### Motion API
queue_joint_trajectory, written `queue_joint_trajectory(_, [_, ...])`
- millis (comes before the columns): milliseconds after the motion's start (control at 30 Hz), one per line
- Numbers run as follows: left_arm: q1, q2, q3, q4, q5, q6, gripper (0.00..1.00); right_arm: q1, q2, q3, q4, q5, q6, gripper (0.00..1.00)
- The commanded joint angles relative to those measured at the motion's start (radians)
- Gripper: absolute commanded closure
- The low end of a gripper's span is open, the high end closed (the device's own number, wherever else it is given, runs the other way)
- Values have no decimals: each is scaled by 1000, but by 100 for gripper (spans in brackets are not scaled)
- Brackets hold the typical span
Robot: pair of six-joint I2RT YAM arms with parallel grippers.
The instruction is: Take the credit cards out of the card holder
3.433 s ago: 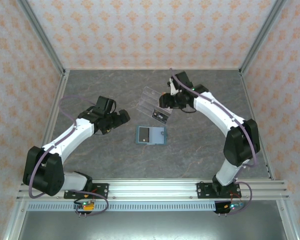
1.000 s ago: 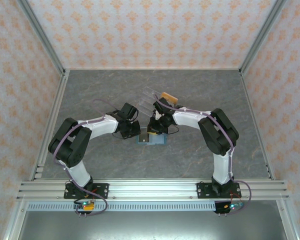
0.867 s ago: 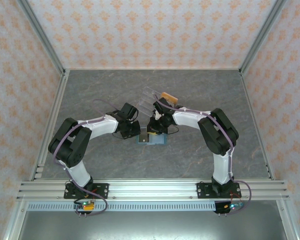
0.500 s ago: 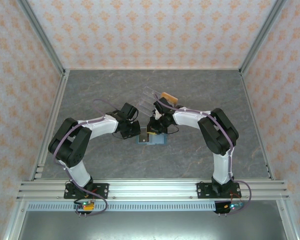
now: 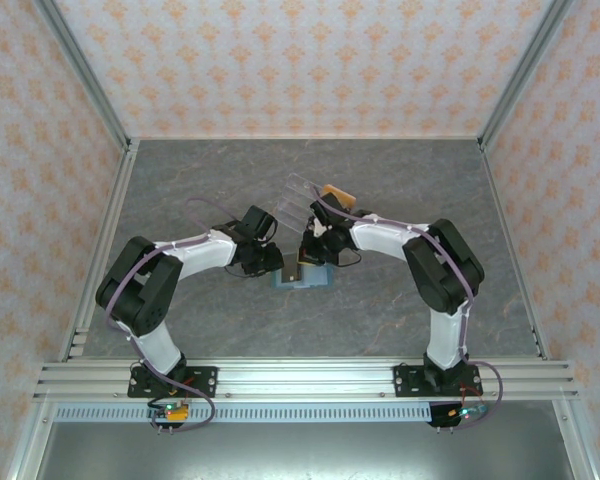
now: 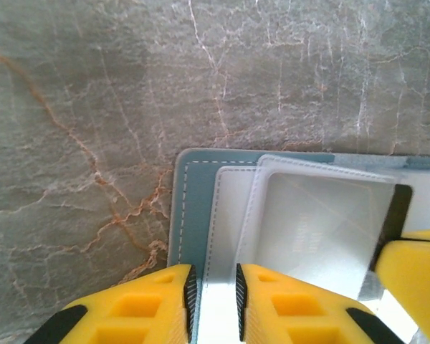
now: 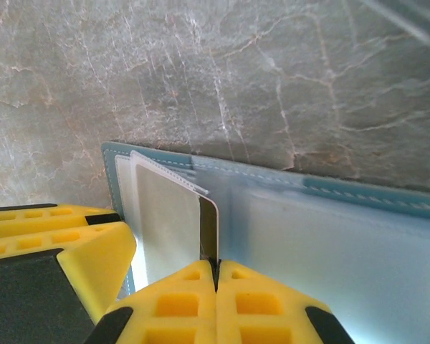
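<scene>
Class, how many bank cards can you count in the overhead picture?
2. A dark card is pinched by the right pincer at the blue card holder. An orange card lies next to the clear stand. Others may be hidden under the arms.

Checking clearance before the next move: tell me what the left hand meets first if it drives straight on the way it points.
The card holder. The left hand points down at its edge panel, fingertips close above it; it may already be touching, since depth is unclear.
</scene>
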Motion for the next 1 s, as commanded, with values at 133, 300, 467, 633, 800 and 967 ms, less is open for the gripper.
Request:
queue_joint_trajectory(133, [-1, -58, 13, -46, -35, 27, 74, -16, -57, -35, -11, 47, -28, 100])
queue_joint_trajectory(300, [-2, -115, 8, -23, -14, 25, 74, -17, -60, -34, -13, 38, -36, 100])
queue_joint_trajectory(467, [-2, -115, -13, 60, 68, 7, 79, -19, -35, -26, 11, -27, -37, 100])
queue_joint_trajectory(633, [-1, -60, -11, 64, 88, 2, 88, -19, -15, -20, 28, -49, -49, 100])
queue_joint_trajectory(800, [-1, -13, -3, 53, 80, 4, 96, -20, 1, -14, 26, -62, -66, 100])
queue_joint_trajectory(967, [-1, 23, -3, 62, 72, -11, 100, -25, 10, -13, 17, -56, -61, 100])
